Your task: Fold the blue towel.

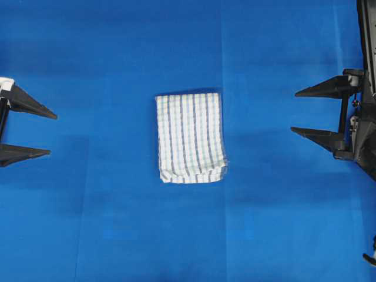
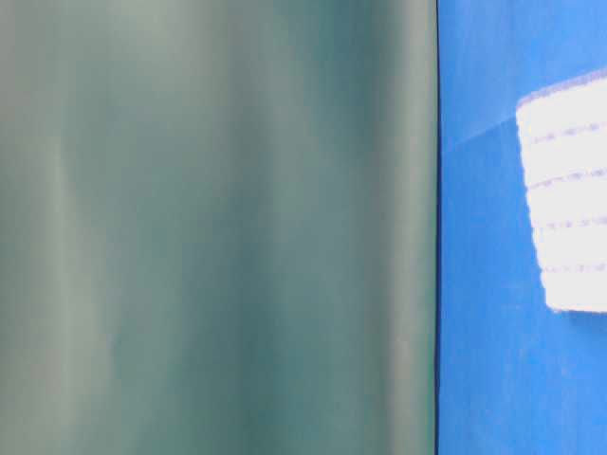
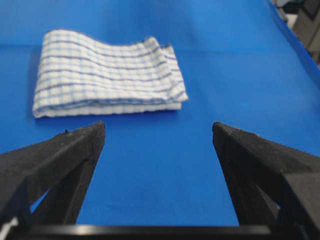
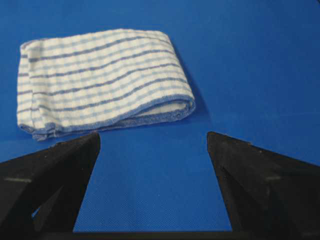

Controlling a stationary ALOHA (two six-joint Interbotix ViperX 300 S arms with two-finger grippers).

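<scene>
The blue-striped white towel lay mid-table on the blue table cover, already folded into a compact stack w/ several layers, hemmed ends showing at the near edge in the overhead view. Left gripper sat well off to the left side, jaws spread wide, nothing in them. Right gripper sat well off to the right, also wide open & empty. Neither touched the cloth.

Risks, as I judged them: the stack looked loose. In the right wrist view the top layers bulged over the bottom hem, so it could spring open or slump w/o any help. If either arm went back in for another fold, a finger catching only the top layer would peel the stack apart; pushing low could drag the whole bundle, or bunch the cover underneath.
</scene>
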